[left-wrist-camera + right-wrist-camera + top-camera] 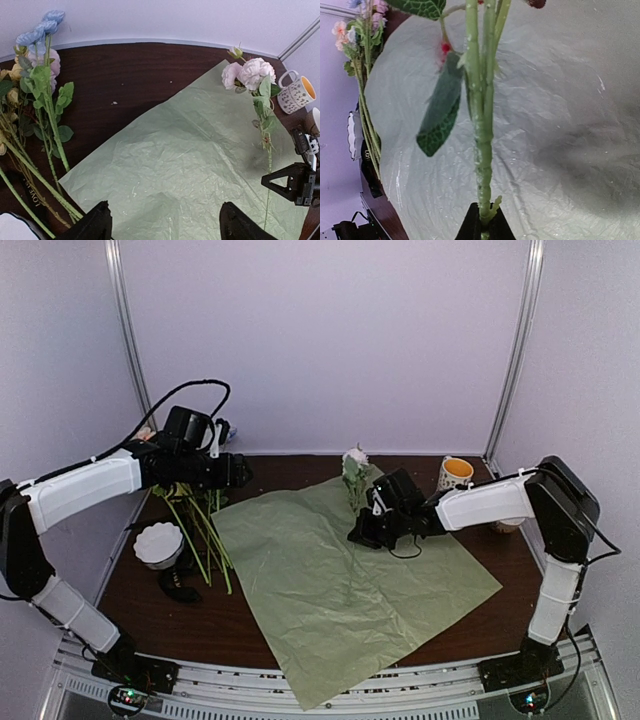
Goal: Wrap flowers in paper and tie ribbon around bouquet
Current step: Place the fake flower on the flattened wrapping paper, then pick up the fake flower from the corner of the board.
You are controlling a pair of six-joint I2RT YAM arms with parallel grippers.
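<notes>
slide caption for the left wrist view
Open left pincer above the green paper while the right pincer grips a pink flower by its stem; other flowers lie alongside.

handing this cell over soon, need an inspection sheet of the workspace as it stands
surface: dark table, paper spread flat on it, crinkled
job's things: flowers lie left of paper; one stem held over paper; ribbon by bowl
clutter: bowl left, mug far right
grippers: left gripper open, empty; right gripper shut on stem
cables: black cable loops up at far left
surroundings: pale walls
</notes>
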